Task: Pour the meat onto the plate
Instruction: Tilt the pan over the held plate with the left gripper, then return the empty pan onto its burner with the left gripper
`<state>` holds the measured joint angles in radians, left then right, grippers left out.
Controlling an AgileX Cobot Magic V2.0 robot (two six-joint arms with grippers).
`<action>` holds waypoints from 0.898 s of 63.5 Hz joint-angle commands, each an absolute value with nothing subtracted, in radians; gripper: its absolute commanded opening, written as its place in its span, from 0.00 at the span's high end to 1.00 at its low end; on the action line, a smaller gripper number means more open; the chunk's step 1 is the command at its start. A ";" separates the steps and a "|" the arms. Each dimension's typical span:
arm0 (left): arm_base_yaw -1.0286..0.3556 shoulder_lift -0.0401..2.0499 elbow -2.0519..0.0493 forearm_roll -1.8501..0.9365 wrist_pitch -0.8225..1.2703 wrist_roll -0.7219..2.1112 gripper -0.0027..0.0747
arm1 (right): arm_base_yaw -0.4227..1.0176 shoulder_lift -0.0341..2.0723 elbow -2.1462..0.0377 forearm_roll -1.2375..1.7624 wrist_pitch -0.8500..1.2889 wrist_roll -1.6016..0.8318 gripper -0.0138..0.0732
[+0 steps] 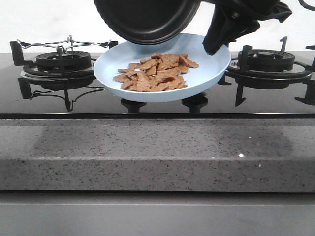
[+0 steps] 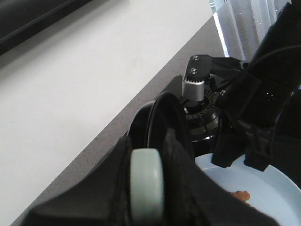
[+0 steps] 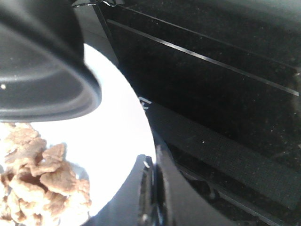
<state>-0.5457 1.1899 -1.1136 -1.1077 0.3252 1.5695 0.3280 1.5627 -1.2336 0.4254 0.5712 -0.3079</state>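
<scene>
The pale-blue plate (image 1: 211,61) hangs tilted above the hob, between the two burners. The meat (image 1: 157,73), a heap of reddish-brown slices, lies on it. My right gripper (image 1: 216,42) is shut on the plate's right rim; in the right wrist view my right gripper (image 3: 153,188) clamps the rim of the plate (image 3: 117,127) beside the meat (image 3: 42,174). The black frying pan (image 1: 147,19) is tipped steeply over the plate's far side. My left gripper (image 2: 146,188) is shut on the pan's pale handle (image 2: 146,179); it is out of the front view.
A black glass hob (image 1: 147,105) carries a burner with a grate at the left (image 1: 59,61) and another at the right (image 1: 268,61). A grey speckled stone counter edge (image 1: 157,152) runs along the front. A white wall stands behind.
</scene>
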 commanded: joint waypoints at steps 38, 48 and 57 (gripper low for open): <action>0.031 1.310 -1.300 -1.400 0.570 1.017 0.99 | 0.328 1.515 -1.262 0.452 0.521 -0.316 0.91; 0.170 1.384 -1.300 -1.591 0.680 0.982 0.99 | 0.328 1.515 -1.262 0.452 0.521 -0.316 0.91; 0.243 1.461 -1.300 -1.718 0.760 0.933 0.99 | 0.328 1.515 -1.262 0.452 0.522 -0.316 0.91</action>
<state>0.2077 1.4557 -1.2605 -1.5682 0.6973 0.9803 0.3280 1.5627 -1.2336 0.4254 0.5712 -0.3088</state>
